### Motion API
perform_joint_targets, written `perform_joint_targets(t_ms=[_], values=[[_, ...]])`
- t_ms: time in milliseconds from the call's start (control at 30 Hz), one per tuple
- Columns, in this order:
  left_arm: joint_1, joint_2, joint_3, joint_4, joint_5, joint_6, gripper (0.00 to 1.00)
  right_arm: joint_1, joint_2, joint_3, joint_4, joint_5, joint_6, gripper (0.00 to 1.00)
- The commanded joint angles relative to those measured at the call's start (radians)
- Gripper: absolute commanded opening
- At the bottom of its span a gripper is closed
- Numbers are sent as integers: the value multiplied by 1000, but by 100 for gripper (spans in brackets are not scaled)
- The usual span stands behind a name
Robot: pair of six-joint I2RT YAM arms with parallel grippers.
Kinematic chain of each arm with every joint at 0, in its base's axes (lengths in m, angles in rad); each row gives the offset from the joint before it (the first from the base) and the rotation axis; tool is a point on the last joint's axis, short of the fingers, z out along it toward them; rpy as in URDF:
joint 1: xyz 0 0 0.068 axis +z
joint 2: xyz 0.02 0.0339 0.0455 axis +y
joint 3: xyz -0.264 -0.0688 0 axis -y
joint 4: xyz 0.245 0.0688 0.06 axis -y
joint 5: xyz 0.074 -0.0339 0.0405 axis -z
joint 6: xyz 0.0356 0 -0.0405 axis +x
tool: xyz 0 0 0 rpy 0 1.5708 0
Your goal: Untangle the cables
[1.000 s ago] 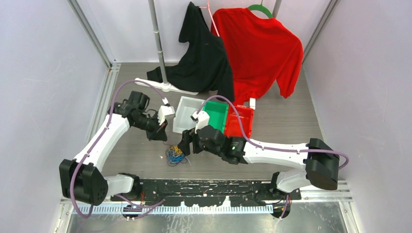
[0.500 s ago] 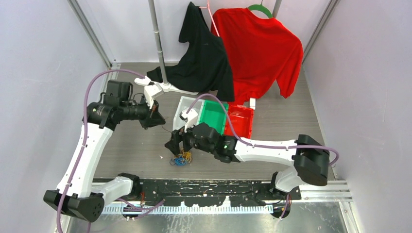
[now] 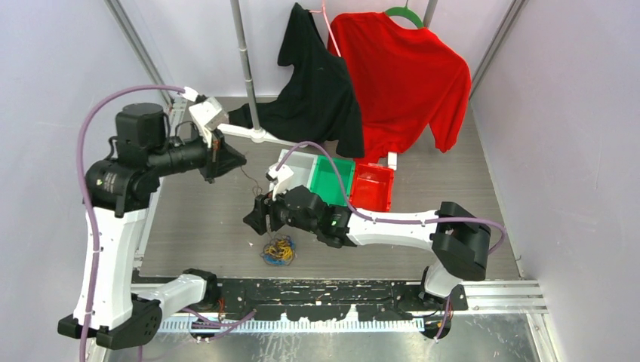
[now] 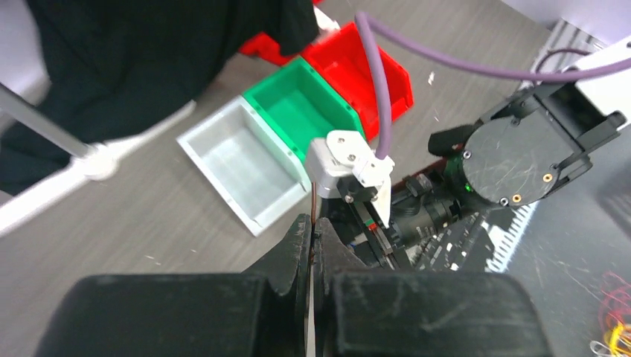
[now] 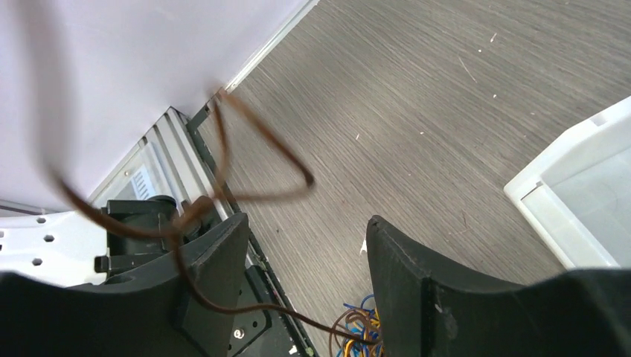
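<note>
The cables are a small tangle of yellow, blue and brown wires [image 3: 278,250] lying on the floor near the front rail, also seen low in the right wrist view as the tangle [image 5: 356,336]. My left gripper [image 3: 238,159] is raised high at the back left, shut on one brown cable [image 4: 315,205] that runs down towards the tangle. My right gripper [image 3: 253,219] hovers well above and behind the tangle with its jaws open. The brown cable [image 5: 260,195] loops across in front of its left finger [image 5: 217,256], and runs through the gap between the fingers.
White bin [image 3: 295,170], green bin [image 3: 333,179] and red bin [image 3: 373,188] stand in a row behind the right arm. A rack pole [image 3: 244,68] holds a black shirt [image 3: 317,83] and a red sweater [image 3: 400,75] at the back.
My left arm has risen and swung back to the left, drawing the brown cable out. The right gripper has moved left and lifted off the tangle, its jaws a little narrower.
</note>
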Motion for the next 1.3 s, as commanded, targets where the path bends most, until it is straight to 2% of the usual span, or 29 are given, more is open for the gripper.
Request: perform_joint_targets(t_ms=[0,167,467,733,1067,1167,1267], values=[[-2,13,140,11,-69,-16,0,2,-8,-24,120,-6,44,64],[-3,58,312,22,-170,-5,0,1,3,-47,150,4,52,69],[-2,133,545,62,-234,-37,0,1,89,-5,174,-8,71,74],[-2,157,658,129,-278,-67,0,1,182,9,211,-2,115,74],[-3,204,796,150,-306,-107,0,0,258,4,233,99,127,67],[-2,210,821,177,-356,-98,0,-1,264,-14,233,130,132,67],[-3,197,824,305,-462,-69,0,-1,259,-44,240,161,137,66]])
